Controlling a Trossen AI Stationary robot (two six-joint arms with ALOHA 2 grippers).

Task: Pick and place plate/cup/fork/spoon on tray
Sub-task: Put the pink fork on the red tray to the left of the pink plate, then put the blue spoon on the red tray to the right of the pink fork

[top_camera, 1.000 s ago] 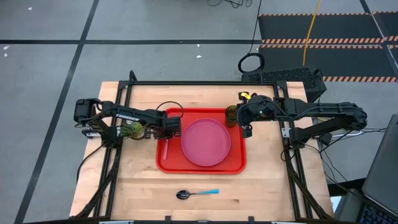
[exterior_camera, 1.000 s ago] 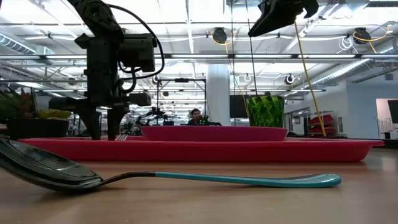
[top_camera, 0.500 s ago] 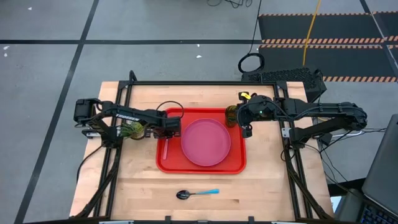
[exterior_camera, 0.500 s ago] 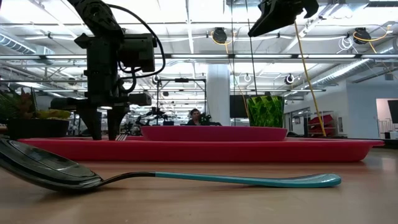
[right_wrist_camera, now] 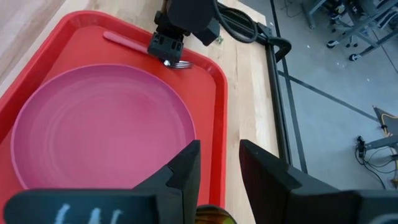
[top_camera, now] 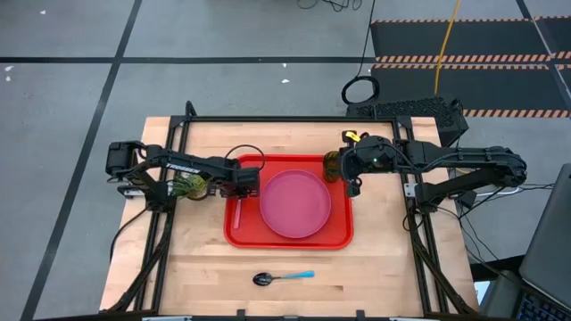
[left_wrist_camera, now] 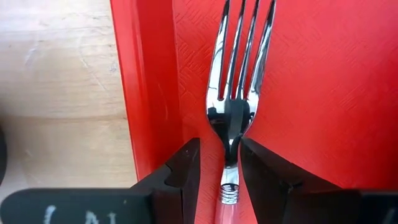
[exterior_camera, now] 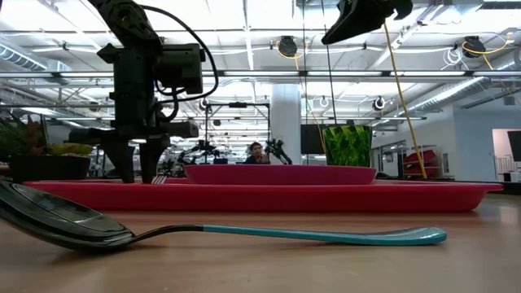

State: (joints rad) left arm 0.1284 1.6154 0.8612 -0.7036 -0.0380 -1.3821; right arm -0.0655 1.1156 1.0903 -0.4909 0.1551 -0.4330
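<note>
A: The room is a big hall with grey floor and striped mats, and in the middle stands the wooden worktop [top_camera: 205,267]. Where are the things now?

B: The red tray [top_camera: 343,234] lies in the centre. The pink plate [top_camera: 295,204] is on it, and the fork [left_wrist_camera: 239,87] lies flat on the tray floor, close along the rim on the left arm's side. The green cup [exterior_camera: 348,146] stands at the far corner of the tray, under the right arm. The spoon [top_camera: 283,278] is alone on the wood, in front of the tray.

A: And the grippers?

B: The left gripper [left_wrist_camera: 220,171] is low over the fork, its fingers spread on both sides of the neck; I think they do not pinch it. The right gripper [right_wrist_camera: 216,163] hangs above the cup with fingers apart, holding nothing.

A: So the spoon is left. How will it handle?

B: I judge it light and stiff, but very low on the wood, and the metal bowl is smooth and may slip. The blue handle is better to take, near its middle, with the fingers across it.
</note>
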